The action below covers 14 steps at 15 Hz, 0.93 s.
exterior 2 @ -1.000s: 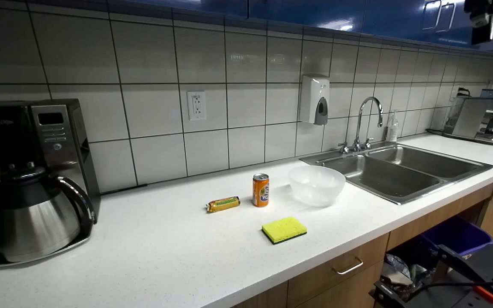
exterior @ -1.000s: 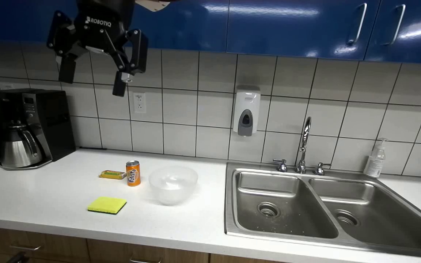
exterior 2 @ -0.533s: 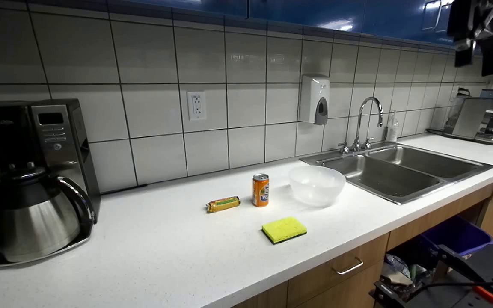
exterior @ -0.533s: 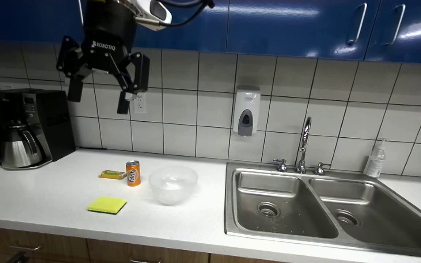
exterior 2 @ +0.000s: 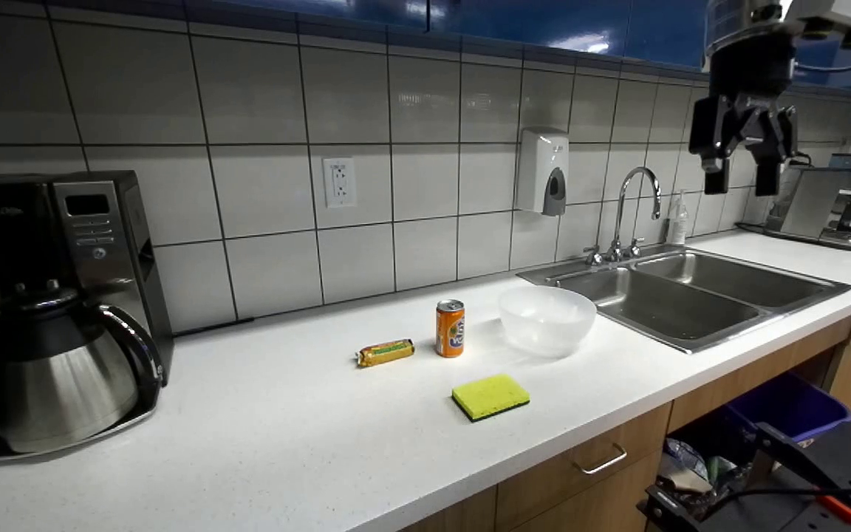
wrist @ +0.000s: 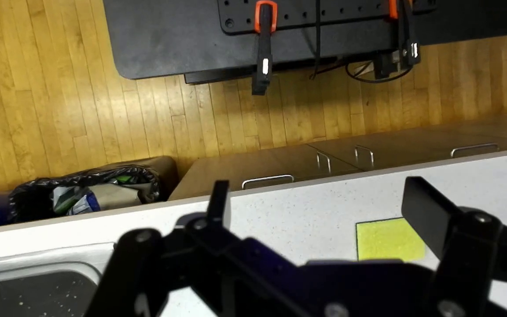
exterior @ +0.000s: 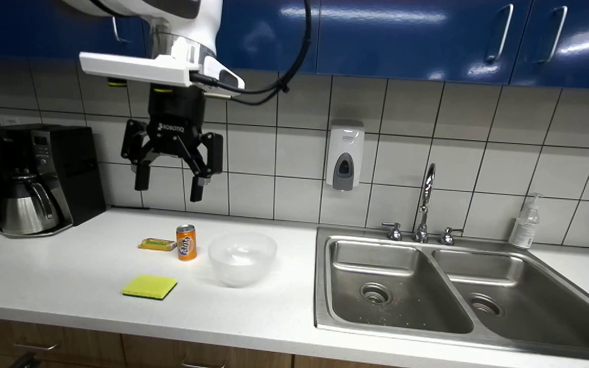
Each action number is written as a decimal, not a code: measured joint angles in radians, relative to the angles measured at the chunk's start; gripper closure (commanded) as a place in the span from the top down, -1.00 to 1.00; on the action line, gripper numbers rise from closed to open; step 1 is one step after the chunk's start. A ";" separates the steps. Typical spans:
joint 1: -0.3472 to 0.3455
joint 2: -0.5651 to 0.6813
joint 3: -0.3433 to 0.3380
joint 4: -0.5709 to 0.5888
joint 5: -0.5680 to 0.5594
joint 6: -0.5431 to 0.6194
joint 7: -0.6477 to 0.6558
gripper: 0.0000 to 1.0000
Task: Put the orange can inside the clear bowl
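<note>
Pincer (exterior: 169,186): held in the air over the surface (exterior 2: 285,414), pointed down, its fingers (wrist: 425,215) spread apart with nothing caught between them.
Can (exterior 2: 450,330): stood upright on the surface, outside the bowl (exterior 2: 547,325), between it and the bar (exterior 2: 385,353); the grasp is judged to be the next step.
Wrist view: the sponge (wrist: 383,240) is shown, but neither can nor bowl can be made out, so how well the pincer is lined up cannot be told.
Can's top: could be struck by a fingertip if the descent were made off-centre, and the can, being narrow and tall for its base, might be tipped over.
Bowl: set just beside the can, not touching; could be pressed by a finger lowered on that side and, as it is judged light, pushed toward the sink (exterior: 402,306).
Bar: laid near the can on the side away from the bowl; might be landed on or pinched by a finger.
Can's sides: judged smooth; a slip could be caused by too high a hold.
Bowl's rim: could be caught and dragged if the can were carried too low.
Bowl's wall: might be knocked over by the can if it were released off-centre.
</note>
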 measured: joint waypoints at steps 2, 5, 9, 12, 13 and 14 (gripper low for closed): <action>0.001 0.069 0.017 0.013 0.008 0.051 0.017 1.00; 0.012 0.187 0.047 0.063 0.032 0.104 0.045 1.00; 0.032 0.341 0.099 0.159 0.066 0.143 0.086 1.00; 0.048 0.440 0.138 0.228 0.076 0.170 0.129 1.00; 0.053 0.470 0.150 0.250 0.077 0.179 0.149 1.00; 0.059 0.501 0.161 0.271 0.077 0.193 0.171 1.00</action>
